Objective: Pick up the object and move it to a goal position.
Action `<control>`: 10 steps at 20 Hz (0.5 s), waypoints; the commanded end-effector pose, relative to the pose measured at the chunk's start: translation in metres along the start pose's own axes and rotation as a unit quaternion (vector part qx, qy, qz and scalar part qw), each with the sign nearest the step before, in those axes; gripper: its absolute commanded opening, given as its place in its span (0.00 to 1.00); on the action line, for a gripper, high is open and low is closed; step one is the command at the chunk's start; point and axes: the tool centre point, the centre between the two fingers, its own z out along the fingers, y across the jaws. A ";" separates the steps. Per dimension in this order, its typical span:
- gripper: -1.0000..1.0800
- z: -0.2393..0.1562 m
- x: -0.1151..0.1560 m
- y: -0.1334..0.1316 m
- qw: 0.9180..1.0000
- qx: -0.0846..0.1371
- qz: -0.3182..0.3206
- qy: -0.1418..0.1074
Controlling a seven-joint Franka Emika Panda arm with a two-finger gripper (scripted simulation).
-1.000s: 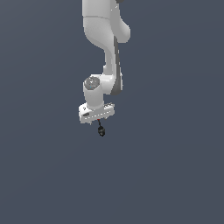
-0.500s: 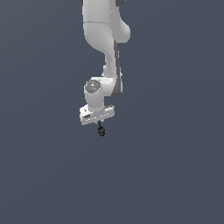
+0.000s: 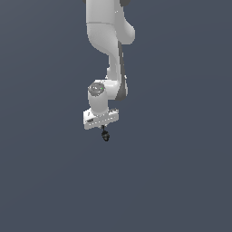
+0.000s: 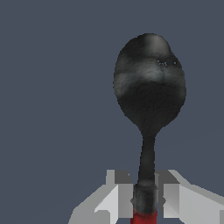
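White end effector (image 3: 102, 125) grips the object (image 3: 105, 134) by its thin stem. Its black rounded head hangs just below the fingers (image 4: 117, 199), red tip between them.

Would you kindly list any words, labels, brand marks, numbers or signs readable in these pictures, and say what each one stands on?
None: no text, number or sign is readable in either view.
The object is plain black with a red tip and bears no marking.
The gripper, shut on the object's stem, has plain white and grey fingers.
The arm shows no readable brand mark.
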 end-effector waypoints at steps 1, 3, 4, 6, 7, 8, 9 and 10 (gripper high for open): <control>0.00 -0.003 0.002 -0.003 1.000 0.000 0.000 0.000; 0.00 -0.007 0.006 -0.010 1.000 0.000 0.000 0.000; 0.00 -0.010 0.008 -0.014 1.000 0.000 0.000 0.000; 0.00 -0.016 0.013 -0.025 1.000 0.000 0.000 0.000; 0.00 -0.020 0.016 -0.031 1.000 0.000 0.000 0.000; 0.00 -0.025 0.019 -0.037 1.000 0.000 0.000 0.000; 0.00 -0.029 0.023 -0.045 1.000 0.000 0.000 0.000; 0.00 -0.035 0.027 -0.053 1.000 0.000 0.000 0.000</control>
